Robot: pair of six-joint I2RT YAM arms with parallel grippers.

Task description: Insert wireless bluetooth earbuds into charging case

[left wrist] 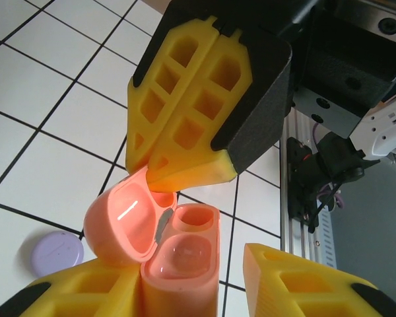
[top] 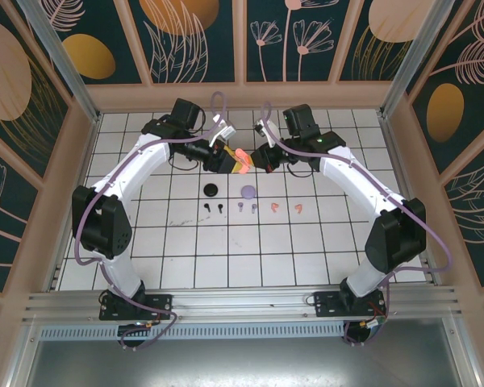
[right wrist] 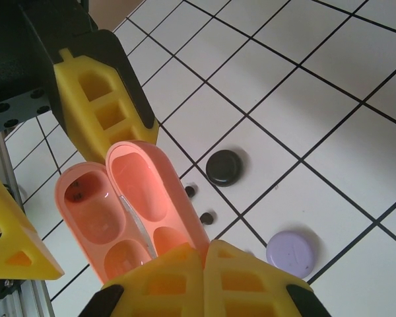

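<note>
1. Top: left gripper and right gripper are meeting around the open coral case; earbuds are lying on the desk below them.
2. Left wrist: left gripper is straddling the case's base, not clamped yet.
3. Right wrist: right gripper is pinching the coral case by its lid, exposing the sockets.

Both arms are converging over the far middle of the table, where the open coral case is being held off the tiles, so that spot is being blocked from either side. The right gripper, pinching the lid with closed fingers, is crowding the case's upper well; the left gripper is flanking the body, a gap showing at one finger. Nearer, the black case, lilac case and the row of earbuds are lying apart, with bare tiles stretching around them toward the near edge
</note>
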